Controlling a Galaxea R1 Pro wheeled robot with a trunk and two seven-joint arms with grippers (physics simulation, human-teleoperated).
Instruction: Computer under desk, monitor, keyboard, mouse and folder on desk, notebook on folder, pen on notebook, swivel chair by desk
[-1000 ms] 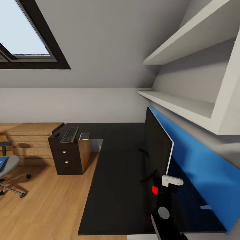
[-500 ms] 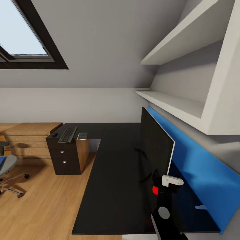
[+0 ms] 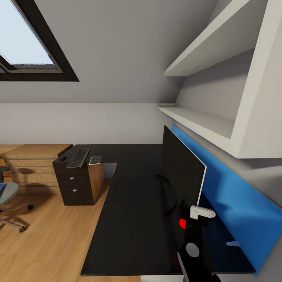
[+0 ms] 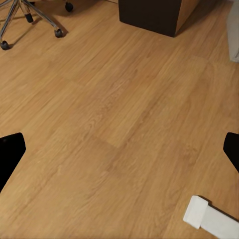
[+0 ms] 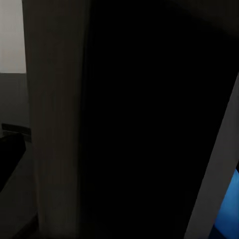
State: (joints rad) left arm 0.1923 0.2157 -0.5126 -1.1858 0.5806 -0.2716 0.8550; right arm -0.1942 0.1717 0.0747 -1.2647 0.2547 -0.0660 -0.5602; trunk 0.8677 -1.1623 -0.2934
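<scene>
On the glossy black counter (image 3: 133, 211), along its long arm, the monitor (image 3: 181, 170) stands upright on edge to my eye, black face toward the room and a thin pale rim at its near end, close in front of the blue wall panel (image 3: 231, 203). Compared with a second ago the whole scene has slid a little to the left and the counter's near edge stays about as low in the head view, so the camera has shifted; the things themselves keep their places. At the far end, above the black drawer unit (image 3: 72, 186), lie the slim keyboard (image 3: 77, 158), the tiny dark mouse (image 3: 62, 158) just beside it, and a small flat silvery-edged item (image 3: 95, 159) on its other side. The swivel chair (image 3: 9, 203) sits well apart on the wood floor (image 4: 114, 124), with a sliver of blue on its seat. The right gripper (image 3: 184, 213) hangs next to the monitor's near end; whether it is wide or closed I cannot tell. The left gripper (image 4: 119, 154) is spread wide over bare floor.
</scene>
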